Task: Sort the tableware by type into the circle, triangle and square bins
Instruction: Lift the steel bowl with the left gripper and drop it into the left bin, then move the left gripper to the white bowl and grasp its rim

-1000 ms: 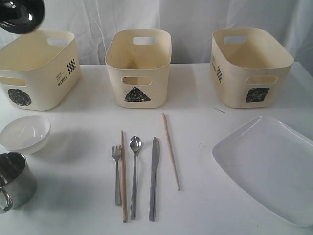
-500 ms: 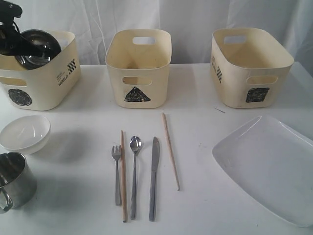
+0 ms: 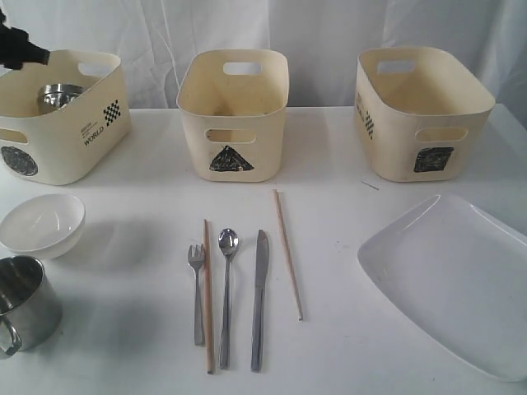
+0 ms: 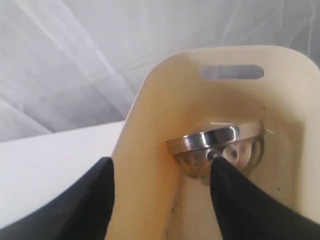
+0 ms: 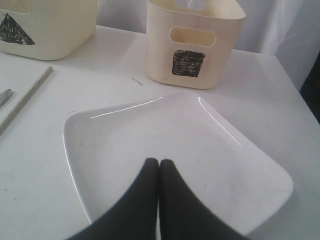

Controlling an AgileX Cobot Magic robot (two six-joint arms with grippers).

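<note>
My left gripper [image 4: 161, 165] is open above the near wall of the circle bin [image 3: 62, 140], at the exterior view's top left corner [image 3: 18, 51]. A steel bowl [image 4: 220, 145] lies free inside that bin [image 3: 59, 97]. My right gripper [image 5: 159, 162] is shut and empty over the large white plate [image 5: 175, 150], which lies at the right [image 3: 453, 280]. On the table are a white bowl [image 3: 41, 224], a steel mug [image 3: 25, 300], a fork [image 3: 197, 292], a spoon [image 3: 226, 288], a knife [image 3: 259, 296] and two chopsticks [image 3: 208, 296] [image 3: 288, 255].
The triangle bin [image 3: 233, 123] stands at the back middle and the square bin [image 3: 420, 115] at the back right, both showing nothing inside. A white curtain hangs behind the table.
The left gripper lowered the steel bowl into the circle bin, let it go and drew back up and to the left. The bin slid slightly left.
</note>
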